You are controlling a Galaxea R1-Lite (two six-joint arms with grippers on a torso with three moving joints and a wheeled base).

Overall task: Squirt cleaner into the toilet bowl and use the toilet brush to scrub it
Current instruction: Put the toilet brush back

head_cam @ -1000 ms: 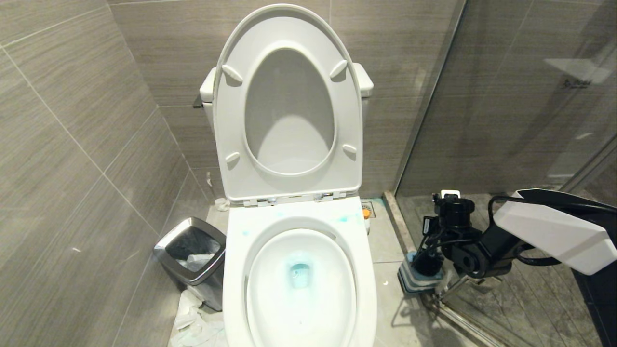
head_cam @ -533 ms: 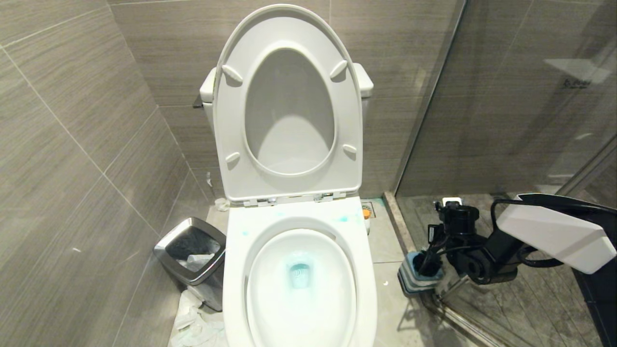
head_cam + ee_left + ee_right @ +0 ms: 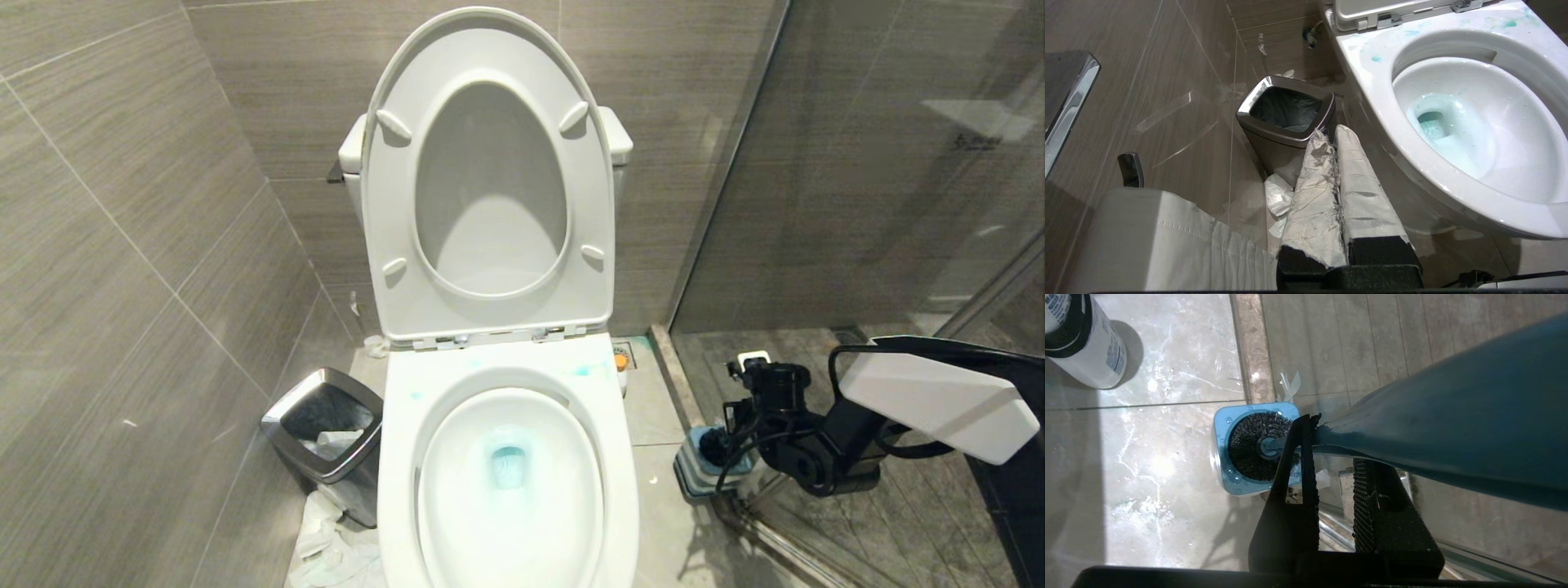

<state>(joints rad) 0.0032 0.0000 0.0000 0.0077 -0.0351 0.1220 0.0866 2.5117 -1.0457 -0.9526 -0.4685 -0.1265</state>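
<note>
Brush head now seated in holder [image 3: 1224,457], lower right of frame; right gripper [image 3: 1331,465], lower than a second ago, clamps toilet brush [image 3: 1453,416] handle. Cleaner [image 3: 508,461] tints toilet bowl [image 3: 506,490]; scrubbing looks finished.

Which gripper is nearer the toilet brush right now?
Right. The right gripper is shut on the toilet brush handle above its holder; the left gripper is parked beside the waste bin.
</note>
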